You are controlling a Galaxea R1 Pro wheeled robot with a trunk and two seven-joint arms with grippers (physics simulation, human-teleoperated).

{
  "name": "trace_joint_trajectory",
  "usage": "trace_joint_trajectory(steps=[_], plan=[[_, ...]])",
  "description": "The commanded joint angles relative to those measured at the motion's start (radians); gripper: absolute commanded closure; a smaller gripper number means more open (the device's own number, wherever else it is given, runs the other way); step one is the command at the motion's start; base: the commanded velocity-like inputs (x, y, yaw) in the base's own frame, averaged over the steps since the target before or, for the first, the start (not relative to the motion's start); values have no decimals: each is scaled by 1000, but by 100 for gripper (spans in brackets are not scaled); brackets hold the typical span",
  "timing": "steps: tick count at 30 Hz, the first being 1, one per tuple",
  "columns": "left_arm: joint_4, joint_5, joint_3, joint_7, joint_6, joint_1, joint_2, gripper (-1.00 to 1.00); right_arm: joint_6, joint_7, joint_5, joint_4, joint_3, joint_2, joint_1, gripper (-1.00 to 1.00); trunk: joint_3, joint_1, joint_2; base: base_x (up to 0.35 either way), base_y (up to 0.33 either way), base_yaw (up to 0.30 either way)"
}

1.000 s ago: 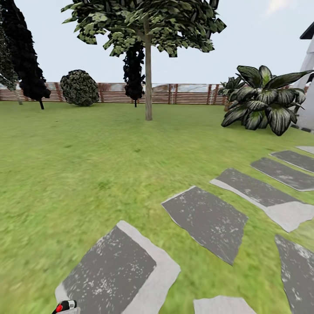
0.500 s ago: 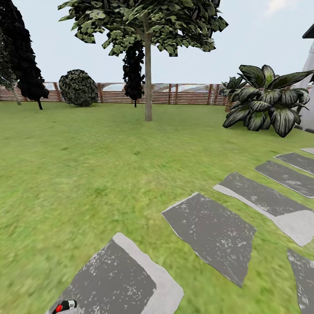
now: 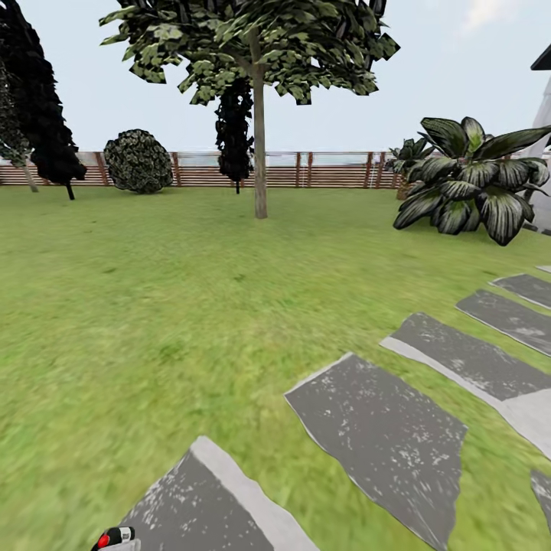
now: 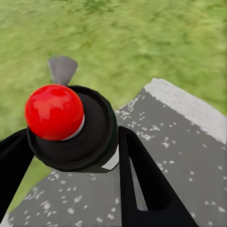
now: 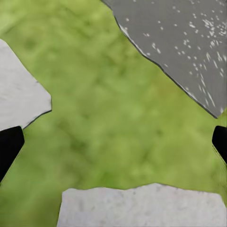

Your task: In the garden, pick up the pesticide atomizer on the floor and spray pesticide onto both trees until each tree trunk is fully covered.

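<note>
One white label patch [image 4: 112, 161], unreadable, on the clamped pesticide atomizer [image 4: 71, 127].

Red-topped pesticide atomizer [image 4: 71, 130] (dark bottle), clamped in left pincer [image 4: 66, 189]

L claw [image 4: 71, 156]: black, smooth fingers | R claw [image 5: 113, 144]: black finger tips at edges

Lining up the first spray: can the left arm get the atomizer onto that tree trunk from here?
Probably not yet. The atomizer sits in the left gripper, but the tree trunk stands far across open lawn; nothing blocks the way, so drive closer.
</note>
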Motion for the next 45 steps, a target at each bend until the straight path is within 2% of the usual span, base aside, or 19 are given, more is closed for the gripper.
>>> trace_joint_trajectory(steps=[1, 45], plan=[[0, 9, -3, -1, -3, 0, 0, 100, 0, -10, 7, 1, 5, 0, 0, -100, -1, 0, 0, 341, 0, 0], [0, 9, -3, -1, -3, 0, 0, 100, 0, -10, 7, 1, 5, 0, -1, -100, -1, 0, 0, 341, 0, 0]])
